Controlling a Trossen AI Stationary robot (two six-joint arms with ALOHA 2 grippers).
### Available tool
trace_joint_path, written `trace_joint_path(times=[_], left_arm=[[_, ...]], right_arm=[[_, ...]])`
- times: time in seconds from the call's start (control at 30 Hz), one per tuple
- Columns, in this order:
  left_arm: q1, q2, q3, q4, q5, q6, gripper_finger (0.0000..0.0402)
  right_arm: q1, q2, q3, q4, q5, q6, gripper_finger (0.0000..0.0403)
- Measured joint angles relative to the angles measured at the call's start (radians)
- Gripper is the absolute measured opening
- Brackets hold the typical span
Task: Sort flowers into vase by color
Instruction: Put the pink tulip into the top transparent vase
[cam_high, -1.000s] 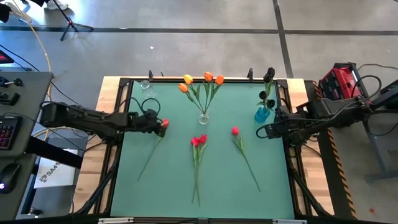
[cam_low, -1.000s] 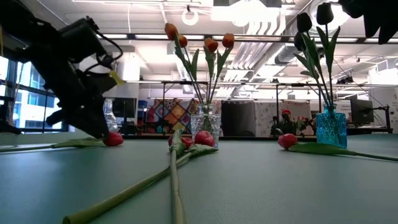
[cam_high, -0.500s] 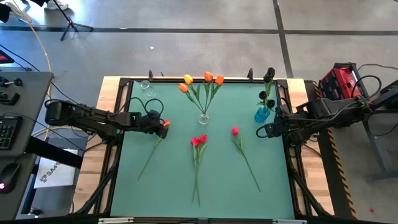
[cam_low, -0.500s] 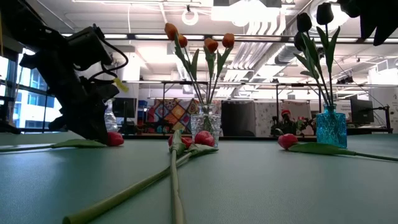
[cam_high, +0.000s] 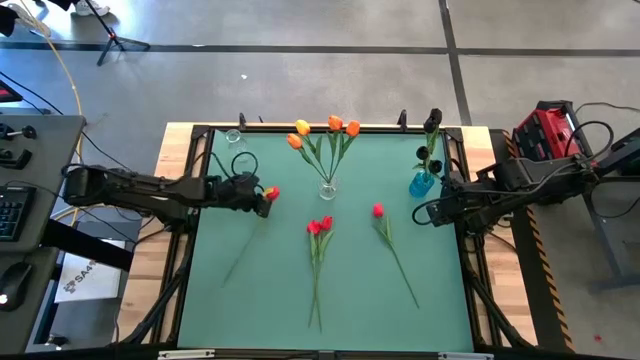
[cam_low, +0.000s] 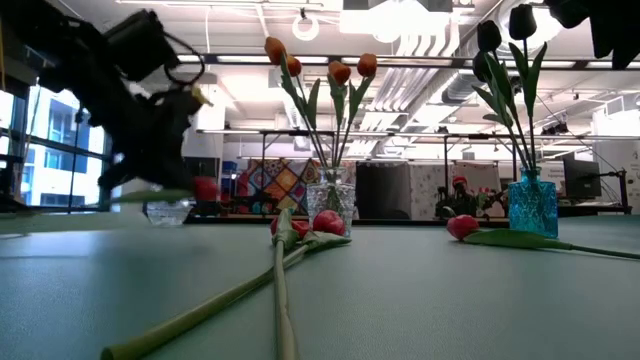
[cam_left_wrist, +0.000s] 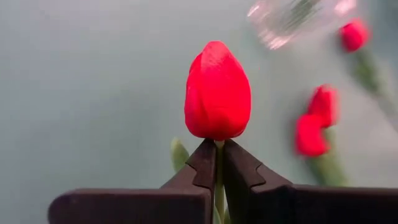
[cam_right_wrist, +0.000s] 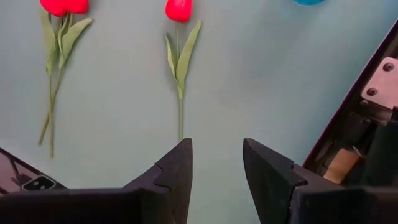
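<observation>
Left arm: reached in from the table's left edge, lying low and nearly level across the green mat (cam_high: 300, 300), toward the middle of the left side.
Left gripper (cam_left_wrist: 219, 163): its two fingers were pinched on the stem of a red tulip (cam_left_wrist: 217, 92) just below the head; in the low view the head (cam_low: 205, 187) hung clear of the mat.
Held tulip's stem: trailed from the gripper (cam_high: 262, 200) down toward the near-left part of the mat; whether its far end touched the mat could not be told.
Right arm: lay along the table's right edge, beside the blue vase (cam_high: 421, 184).
Right gripper (cam_right_wrist: 216, 163): fingers apart, nothing between them, pointing over the mat toward the lying tulips.
Red tulips, count: four in all; one in the left gripper, three lying flat.
Pair of red tulips (cam_high: 319, 227): lay together at the mat's centre, heads touching, stems running toward the near edge.
Single red tulip (cam_high: 378, 210): lay right of the pair, apart from it, stem slanting toward the near-right corner.
Orange and yellow tulips, count: four (cam_high: 326, 128), standing in a clear glass vase (cam_high: 327, 189) at the middle of the far side.
Dark tulips, count: three (cam_low: 505, 35), upright in the blue vase near the far-right corner.
Empty glass (cam_high: 233, 136): stood at the far-left corner.
</observation>
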Motion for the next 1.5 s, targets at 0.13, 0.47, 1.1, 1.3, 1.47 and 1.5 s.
trace_joint_path(times=[0.13, 0.47, 1.1, 1.3, 1.47, 1.5], left_arm=[[0.002, -0.067, 0.058, -0.049, -0.038, 0.038, 0.0003], [0.108, -0.276, 0.227, -0.165, -0.201, 0.260, 0.0003], [0.588, -0.299, 0.261, 0.386, -0.185, 0.709, 0.0003], [0.690, -0.278, 0.273, 0.485, -0.121, 0.783, 0.0003], [0.739, -0.244, 0.372, 0.453, -0.117, 0.874, 0.0003], [0.747, -0.236, 0.397, 0.432, -0.117, 0.891, 0.0003]], right_arm=[[0.000, 0.000, 0.000, 0.000, 0.014, -0.001, 0.0130], [0.000, 0.000, 0.000, -0.001, 0.085, -0.002, 0.0130], [0.000, 0.093, 0.000, 0.000, 0.286, -0.005, 0.0130], [0.000, 0.135, 0.000, 0.000, 0.298, -0.009, 0.0130], [0.000, 0.137, 0.000, 0.000, 0.299, -0.006, 0.0130], [0.000, 0.136, 0.000, -0.001, 0.302, -0.006, 0.0130]])
